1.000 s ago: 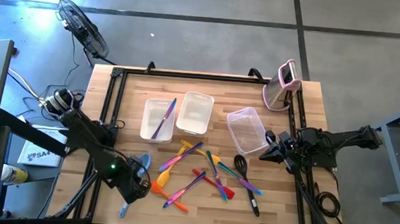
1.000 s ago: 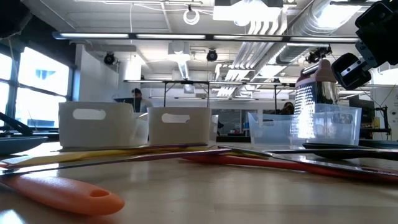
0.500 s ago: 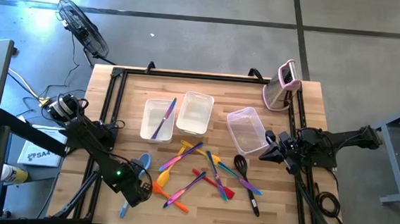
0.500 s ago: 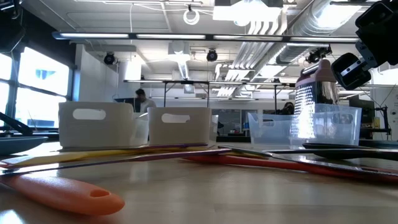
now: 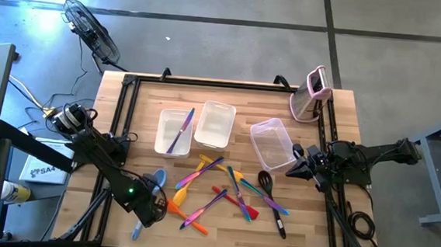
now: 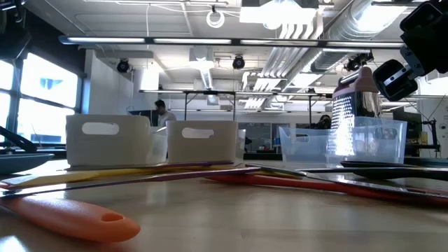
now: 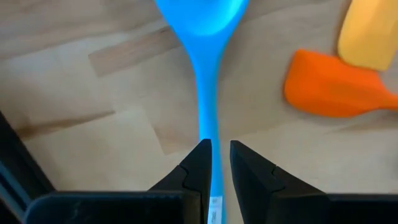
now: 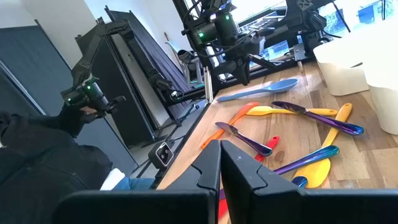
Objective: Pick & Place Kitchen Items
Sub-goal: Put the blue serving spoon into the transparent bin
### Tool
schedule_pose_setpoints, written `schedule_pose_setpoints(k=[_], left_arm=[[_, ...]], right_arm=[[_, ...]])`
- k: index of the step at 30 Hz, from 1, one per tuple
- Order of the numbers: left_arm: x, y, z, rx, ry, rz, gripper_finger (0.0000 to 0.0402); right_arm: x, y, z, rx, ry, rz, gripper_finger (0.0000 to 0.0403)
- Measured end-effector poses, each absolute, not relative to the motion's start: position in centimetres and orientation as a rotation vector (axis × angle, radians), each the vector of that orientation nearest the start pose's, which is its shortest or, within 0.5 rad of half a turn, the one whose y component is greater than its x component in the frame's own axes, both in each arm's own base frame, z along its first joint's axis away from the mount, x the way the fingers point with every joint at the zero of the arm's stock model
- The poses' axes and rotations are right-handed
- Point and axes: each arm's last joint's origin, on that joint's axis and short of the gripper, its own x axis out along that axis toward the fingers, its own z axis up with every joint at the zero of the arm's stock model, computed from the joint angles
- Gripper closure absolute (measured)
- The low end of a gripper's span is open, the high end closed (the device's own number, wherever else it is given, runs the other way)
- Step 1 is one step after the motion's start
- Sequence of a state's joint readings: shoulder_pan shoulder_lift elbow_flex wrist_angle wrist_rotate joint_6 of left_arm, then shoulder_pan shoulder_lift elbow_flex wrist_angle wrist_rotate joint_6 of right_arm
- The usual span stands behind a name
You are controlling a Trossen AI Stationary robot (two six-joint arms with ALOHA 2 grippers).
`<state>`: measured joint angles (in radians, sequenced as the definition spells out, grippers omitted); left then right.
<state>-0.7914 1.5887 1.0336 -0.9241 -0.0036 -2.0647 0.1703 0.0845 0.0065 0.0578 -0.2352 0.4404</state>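
left hand (image 7: 215,163): part open just above light blue spoon (image 7: 204,68) handle, near table (image 5: 148,95) front-left | axis: bowl straight ahead of fingers | right hand (image 8: 220,163): closed, empty, idle at right edge

Robotics lab or workshop, open-plan, industrial fit-out. Bare grey concrete floor (image 5: 237,4) all round a butcher-block wooden bench (image 5: 230,93) edged with a black metal frame (image 5: 124,109). Standing fan (image 5: 91,29) off the bench's far left corner; loose cables (image 5: 31,99) on the floor beside it. In the low view, exposed ceiling ducts and pipes (image 6: 315,35), strip lighting, large windows (image 6: 31,98), more framed rigs (image 6: 210,94) behind, and a person (image 6: 161,108) seated at a workstation.
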Motion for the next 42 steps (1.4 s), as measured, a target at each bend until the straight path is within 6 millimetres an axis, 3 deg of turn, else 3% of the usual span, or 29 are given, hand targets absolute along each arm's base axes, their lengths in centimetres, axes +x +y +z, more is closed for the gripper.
schedule_pose_setpoints(k=[28,32,42], left_arm=[[19.36,-19.41,19.31,-1.007,1.295,0.856,0.0343],[19.6,-19.65,19.35,-1.026,1.289,0.82,0.0309],[19.85,-19.75,19.38,-0.973,1.259,0.749,0.0177]], right_arm=[[9.91,2.39,16.45,0.437,0.111,0.394,0.0397],[9.91,2.39,16.45,0.438,0.111,0.394,0.0397],[9.91,2.39,16.45,0.439,0.112,0.394,0.0397]])
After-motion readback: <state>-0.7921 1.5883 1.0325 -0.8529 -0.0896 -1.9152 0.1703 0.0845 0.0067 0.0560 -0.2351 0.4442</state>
